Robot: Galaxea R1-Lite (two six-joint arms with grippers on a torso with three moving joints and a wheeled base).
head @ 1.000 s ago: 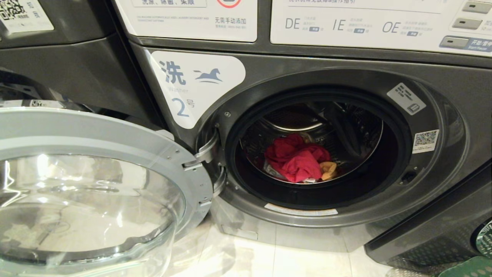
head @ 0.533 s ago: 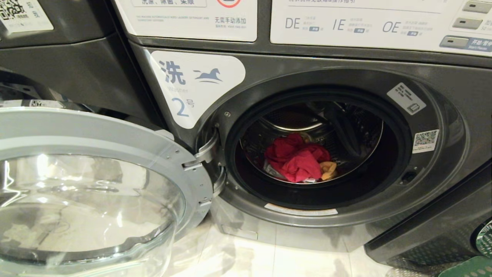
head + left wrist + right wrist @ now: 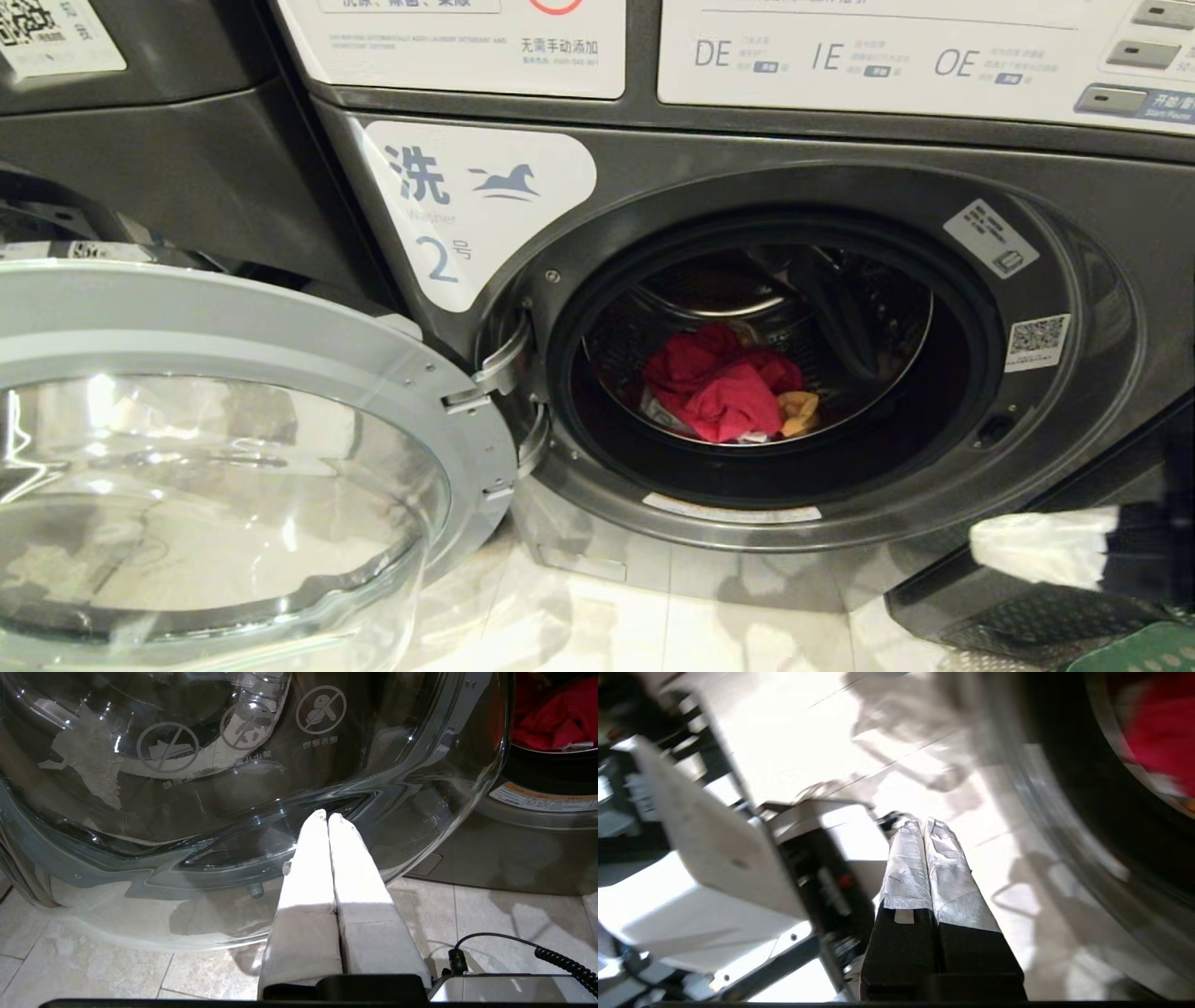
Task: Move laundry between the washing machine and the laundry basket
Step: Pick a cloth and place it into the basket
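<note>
Right gripper at 4 o'clock in head view, fingers pressed together, empty, low beside washing machine. Red laundry heaped at drum bottom, just right of centre. Best opened before crossing the door ring, then pinched on top fold (left gripper clenched too, parked by the glass door).
</note>
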